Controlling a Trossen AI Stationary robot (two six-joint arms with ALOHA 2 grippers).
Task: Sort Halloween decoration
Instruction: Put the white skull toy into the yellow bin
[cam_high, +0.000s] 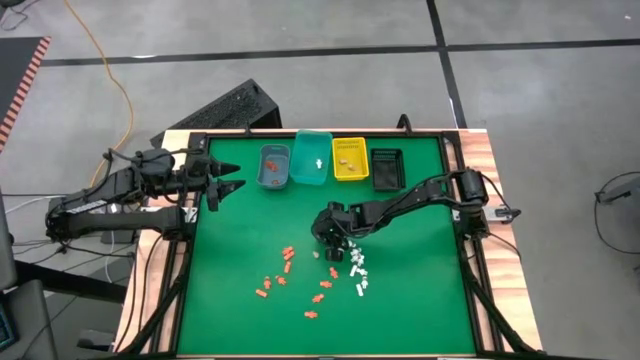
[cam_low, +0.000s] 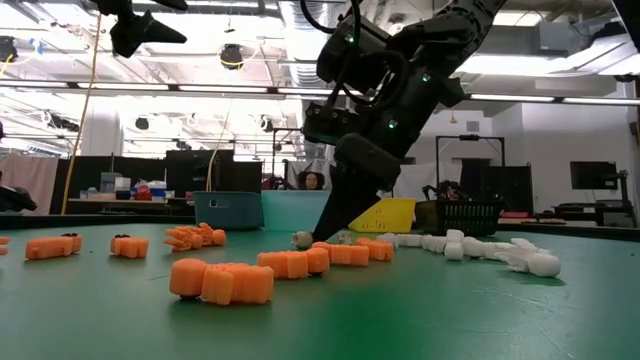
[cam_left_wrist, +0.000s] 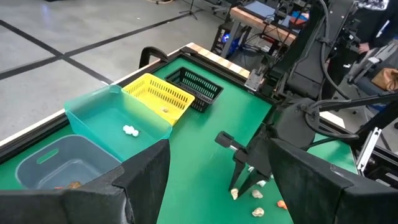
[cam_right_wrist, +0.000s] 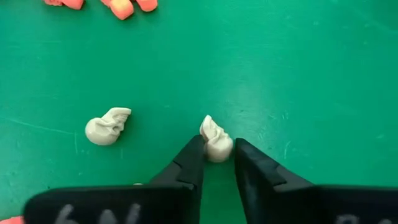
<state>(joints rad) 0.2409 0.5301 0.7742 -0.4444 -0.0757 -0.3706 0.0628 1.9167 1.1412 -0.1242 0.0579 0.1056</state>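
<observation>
My right gripper points steeply down at the green mat near its middle, shut on a small tan skull piece. A second tan skull lies on its side on the mat just beside it. Orange pieces are scattered toward the near left, and white pieces lie in a cluster just beyond my right gripper toward the near edge. Above the mat's far left corner, my left gripper waits, open and holding nothing. My right gripper pinches the tan skull piece by its two sides, only at the free ends of the fingers. The fingers slant down from the table's right. The skull rests on the mat.
Along the far edge stand a grey-blue bin, a teal bin, a yellow bin and a black basket. The mat's right part and near edge hold free room.
</observation>
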